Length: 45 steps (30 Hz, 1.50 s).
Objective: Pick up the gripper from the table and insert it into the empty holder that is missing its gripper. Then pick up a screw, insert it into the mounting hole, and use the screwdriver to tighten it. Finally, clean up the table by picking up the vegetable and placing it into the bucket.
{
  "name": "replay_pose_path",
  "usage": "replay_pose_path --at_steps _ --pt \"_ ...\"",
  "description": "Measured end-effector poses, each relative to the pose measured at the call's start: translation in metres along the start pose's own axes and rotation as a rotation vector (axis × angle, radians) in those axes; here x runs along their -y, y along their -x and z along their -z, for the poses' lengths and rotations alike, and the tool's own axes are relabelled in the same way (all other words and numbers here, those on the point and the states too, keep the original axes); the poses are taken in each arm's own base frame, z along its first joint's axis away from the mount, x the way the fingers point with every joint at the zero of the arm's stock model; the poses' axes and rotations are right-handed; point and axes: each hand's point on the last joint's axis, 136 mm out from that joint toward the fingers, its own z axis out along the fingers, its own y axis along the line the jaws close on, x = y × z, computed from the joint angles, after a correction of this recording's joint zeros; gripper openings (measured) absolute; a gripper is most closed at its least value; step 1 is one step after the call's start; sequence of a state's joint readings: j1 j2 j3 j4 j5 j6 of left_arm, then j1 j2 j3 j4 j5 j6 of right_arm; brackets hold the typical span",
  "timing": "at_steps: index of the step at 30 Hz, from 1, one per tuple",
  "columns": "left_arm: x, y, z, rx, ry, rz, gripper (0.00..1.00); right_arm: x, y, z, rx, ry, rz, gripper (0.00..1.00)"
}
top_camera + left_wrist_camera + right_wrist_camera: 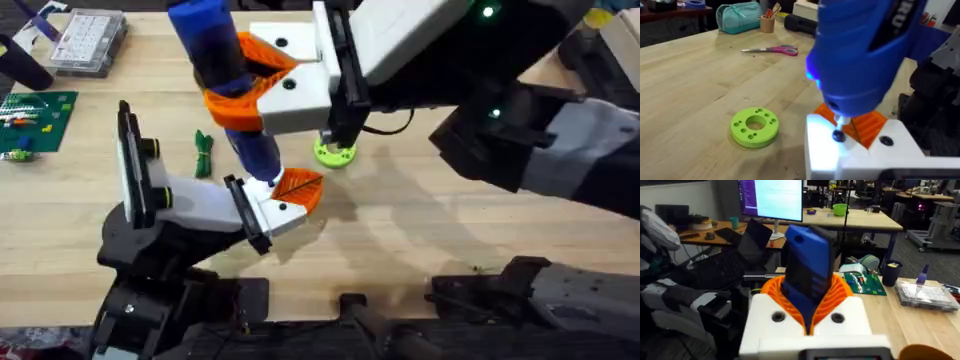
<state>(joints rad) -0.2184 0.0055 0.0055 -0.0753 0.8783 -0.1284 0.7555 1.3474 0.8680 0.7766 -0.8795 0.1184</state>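
Overhead: right arm reaching from the lower right across the middle, wrist large and close under the camera. Right gripper (pixel 237 88) with orange pads clamped around the blue screwdriver (pixel 215 45), held steeply tilted, bit end down. Bit down on the gripper (pixel 285 198), which sits at the black end plate of the holder (pixel 170 205) at lower left. Left arm (pixel 130 315) low at the bottom-left edge; left gripper closed. Vegetable (pixel 203 153) lying on the table (pixel 450 230), just beside the holder, apart from the lime-green ring (pixel 335 152). Clear compartment box (pixel 90 40) at top left, holding small parts too small to tell. Green board (pixel 35 118) near it.

Left wrist: screwdriver body (pixel 865 50) looming large, thin bit resting on a dark screw (pixel 838 136) in the white gripper body (pixel 860 155). Orange ribbed fingertip just behind it. Lime ring (pixel 754 127) flat on the wood; pink-handled scissors (pixel 772 49) well beyond.

Right wrist: right gripper (pixel 807 297) pads pressed on both sides of the screwdriver (pixel 807 265). Compartment box (pixel 925 295) shut on the table.
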Motion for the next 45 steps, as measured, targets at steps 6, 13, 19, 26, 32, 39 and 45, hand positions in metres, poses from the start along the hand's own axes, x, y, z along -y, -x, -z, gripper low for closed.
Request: replay_pose_path --at_steps 6,13,19,26,32,39,45 --pt "0.0001 0.0 0.0 0.0 0.0 0.0 0.018 0.0027 -0.0016 -0.0005 -0.001 -0.011 0.004 0.027" --pt "0.0 0.0001 0.0 0.0 0.0 0.0 0.018 0.0025 -0.0002 -0.0005 0.004 -0.01 0.011 0.027" --pt "0.0 0.0 0.0 0.0 0.0 0.0 0.018 0.0023 -0.0004 -0.0011 0.005 -0.009 0.012 0.027" --pt "0.0 0.0 0.0 0.0 0.0 0.0 0.018 -0.003 -0.0006 -0.0044 0.006 0.007 0.009 0.027" --pt "0.0 0.0001 0.0 0.0 0.0 0.0 0.018 -0.003 -0.0006 -0.0044 0.006 0.007 0.009 0.027" --pt "0.0 0.0 0.0 0.0 0.0 0.0 0.018 -0.0029 -0.0006 -0.0043 0.006 0.006 0.009 0.027" --pt "0.0 0.0 0.0 0.0 0.0 0.0 0.018 -0.0019 -0.0009 -0.0037 0.004 0.004 0.008 0.027"
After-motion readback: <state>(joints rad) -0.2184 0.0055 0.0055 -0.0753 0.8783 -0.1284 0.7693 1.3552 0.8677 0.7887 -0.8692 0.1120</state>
